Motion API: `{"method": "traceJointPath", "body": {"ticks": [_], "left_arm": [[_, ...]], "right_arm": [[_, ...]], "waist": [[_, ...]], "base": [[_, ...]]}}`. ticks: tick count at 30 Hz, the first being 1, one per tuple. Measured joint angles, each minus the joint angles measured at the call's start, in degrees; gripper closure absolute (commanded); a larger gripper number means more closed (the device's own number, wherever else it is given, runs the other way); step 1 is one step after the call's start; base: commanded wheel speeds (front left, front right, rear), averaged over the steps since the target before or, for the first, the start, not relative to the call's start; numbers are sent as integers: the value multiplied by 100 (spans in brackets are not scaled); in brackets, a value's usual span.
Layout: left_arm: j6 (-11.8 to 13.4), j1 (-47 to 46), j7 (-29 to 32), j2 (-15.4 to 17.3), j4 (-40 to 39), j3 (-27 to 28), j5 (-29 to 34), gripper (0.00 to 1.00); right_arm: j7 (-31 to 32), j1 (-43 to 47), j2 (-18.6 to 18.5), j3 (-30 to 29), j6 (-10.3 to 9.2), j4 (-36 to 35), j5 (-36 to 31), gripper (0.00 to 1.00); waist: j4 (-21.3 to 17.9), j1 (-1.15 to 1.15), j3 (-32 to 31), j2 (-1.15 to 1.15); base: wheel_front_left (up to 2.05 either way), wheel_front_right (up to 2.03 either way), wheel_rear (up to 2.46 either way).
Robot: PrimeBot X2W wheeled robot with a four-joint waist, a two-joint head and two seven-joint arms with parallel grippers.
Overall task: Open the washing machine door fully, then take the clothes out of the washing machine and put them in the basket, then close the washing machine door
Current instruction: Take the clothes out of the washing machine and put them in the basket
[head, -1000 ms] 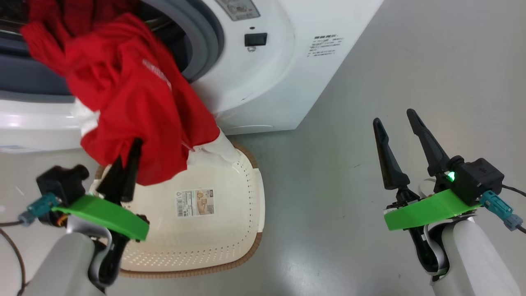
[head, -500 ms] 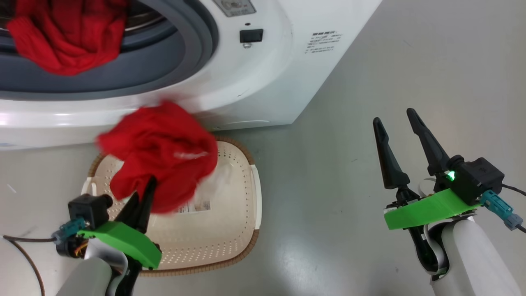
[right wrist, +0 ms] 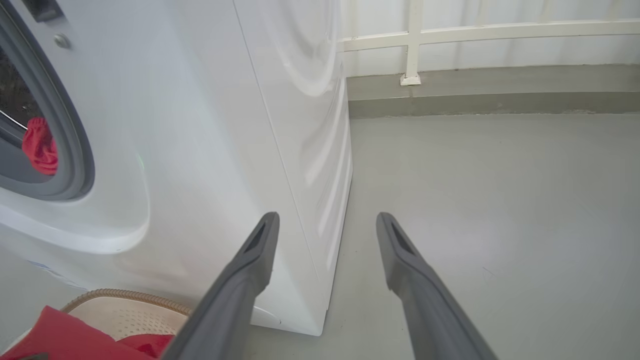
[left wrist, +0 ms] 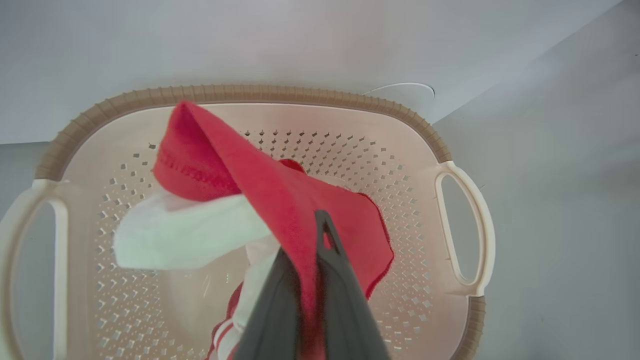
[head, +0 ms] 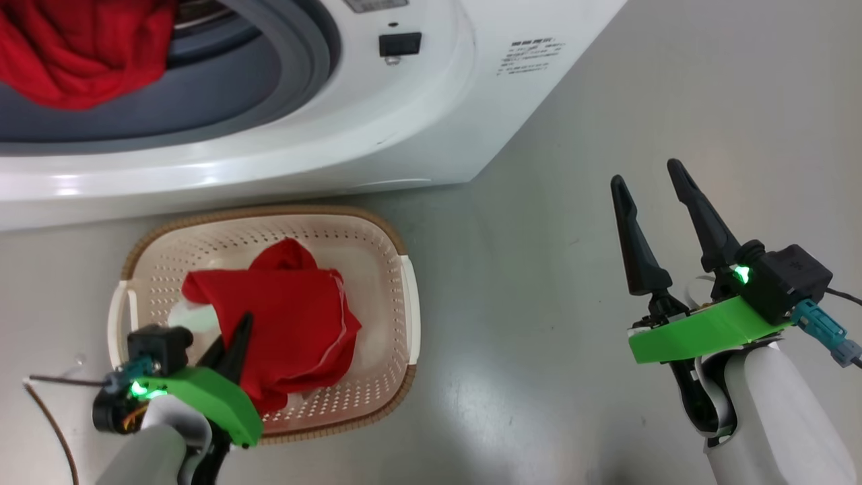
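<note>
The step in hand is the unloading, at the point of setting one red garment [head: 289, 323] down in the basket [head: 269, 214]. The left gripper [head: 242, 325] hangs over the basket's near edge with its two fingers pressed together on a fold of that garment. In the left wrist view the red cloth is pinched between them, while the rest of it, with a white part [left wrist: 190, 230], lies slumped on the basket's bottom. So the cloth is in the basket but not yet let go. The right gripper [head: 645, 172] is well off to the basket's right, above bare floor [head: 539, 269], its fingers spread wide with nothing between them.

The washing machine [head: 404, 135] stands just behind the basket's far rim. A second red garment [head: 74, 60] lies in its round opening, on the grey rubber seal [head: 202, 114], up and beyond the basket's far left corner.

The next move, by the look of it, calls for the left fingers to part so the fold drops. The arm then has to rise clear of the basket without dragging cloth over the rim. After that a gripper must reach past the far rim for the second red garment. The door can be closed only once that is out.
</note>
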Motion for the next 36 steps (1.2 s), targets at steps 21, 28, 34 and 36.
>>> {"method": "traceJointPath", "body": {"ticks": [21, 28, 34, 36], "left_arm": [[0, -1122, 0, -94, 1499, -760, -224, 96], [0, -1232, 0, -96, 1622, -1001, -524, 0], [0, -1232, 0, -59, 1625, -1125, -690, 0], [0, -1230, 0, -44, 1589, -1127, -734, 0]], "right_arm": [[0, -204, 0, 81, 0, -43, 9, 0], [0, -204, -1, 110, 0, -40, 9, 0], [0, -203, -1, 111, 0, -22, 9, 0], [0, -201, -1, 111, 0, 0, 9, 0]], "waist": [[-177, 0, 492, 0], [-199, 0, 452, 0], [-182, 0, 376, 0], [-172, 0, 326, 0]], "base": [[0, 0, 0], [0, 0, 0], [0, 0, 0], [0, 0, 0]]}}
